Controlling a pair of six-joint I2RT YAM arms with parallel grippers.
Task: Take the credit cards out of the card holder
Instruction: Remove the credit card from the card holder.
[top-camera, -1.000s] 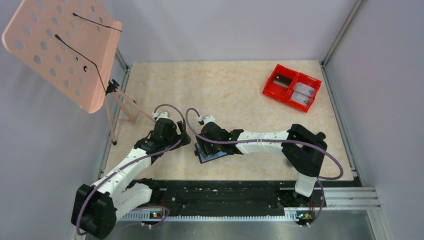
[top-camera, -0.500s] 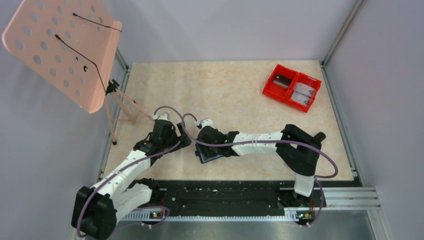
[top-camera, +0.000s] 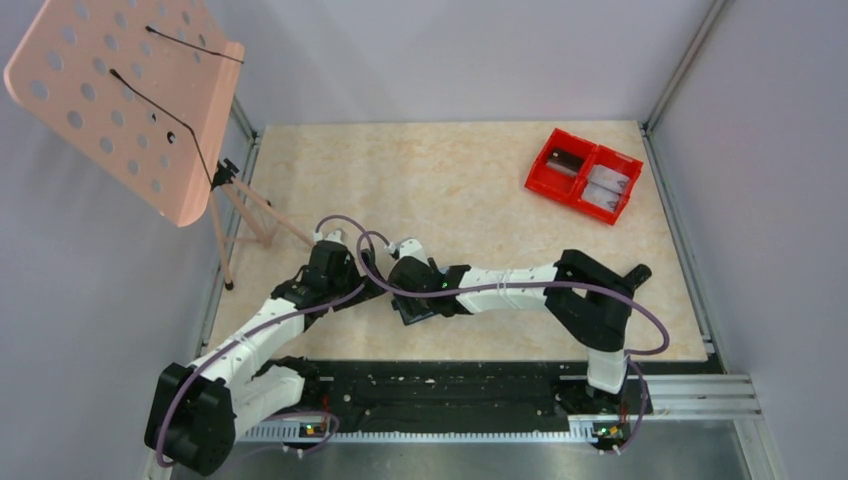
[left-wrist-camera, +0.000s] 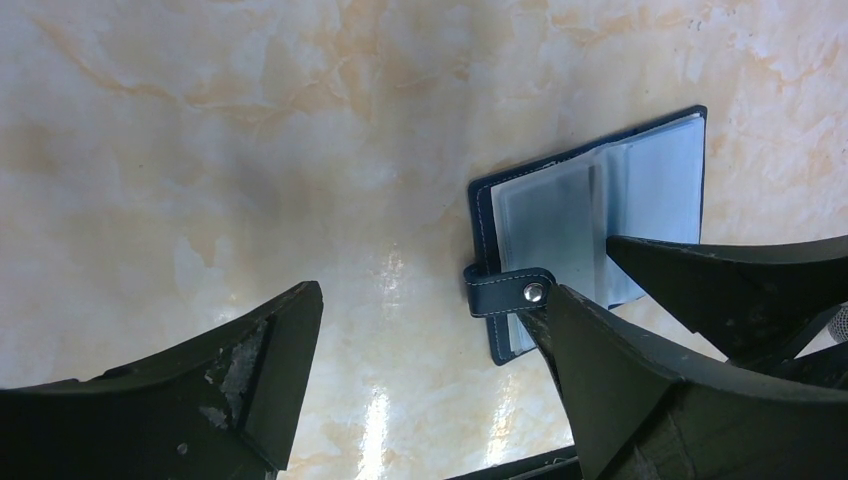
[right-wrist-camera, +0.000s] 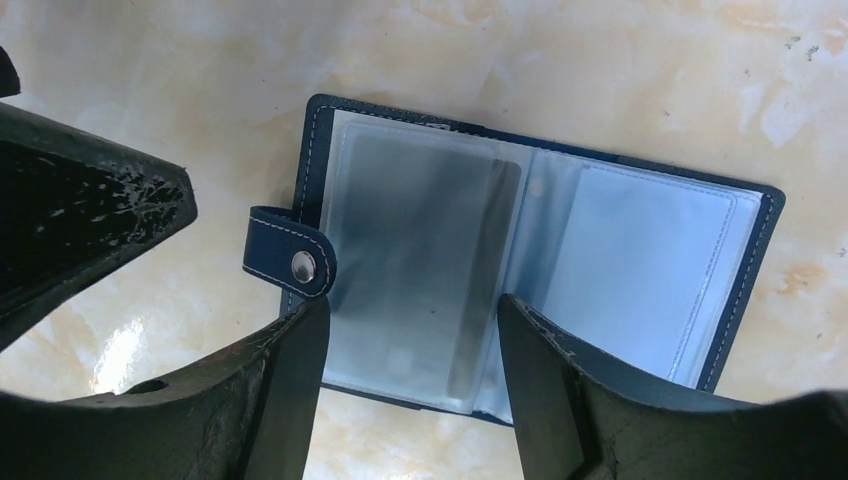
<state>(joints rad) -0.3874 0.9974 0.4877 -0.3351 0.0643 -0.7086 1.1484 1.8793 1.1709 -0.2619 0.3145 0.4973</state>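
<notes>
The card holder (right-wrist-camera: 650, 250) lies open on the table, navy outside with pale blue clear sleeves and a snap tab (right-wrist-camera: 290, 260). A grey credit card (right-wrist-camera: 420, 250) shows inside the left sleeve. My right gripper (right-wrist-camera: 410, 305) is open just above that left page, one finger at the tab edge and the other near the fold. My left gripper (left-wrist-camera: 432, 292) is open over bare table left of the holder (left-wrist-camera: 590, 210), its right finger (left-wrist-camera: 620, 370) next to the snap tab. From above, the holder (top-camera: 412, 316) is mostly hidden under the right gripper (top-camera: 408, 300).
A red two-compartment bin (top-camera: 584, 174) stands at the back right. A pink perforated music stand (top-camera: 130, 100) on a tripod (top-camera: 250, 215) stands at the back left. The black front rail (top-camera: 450, 385) runs close in front of the holder.
The right gripper has barely moved over the holder. The left arm has barely shifted.
</notes>
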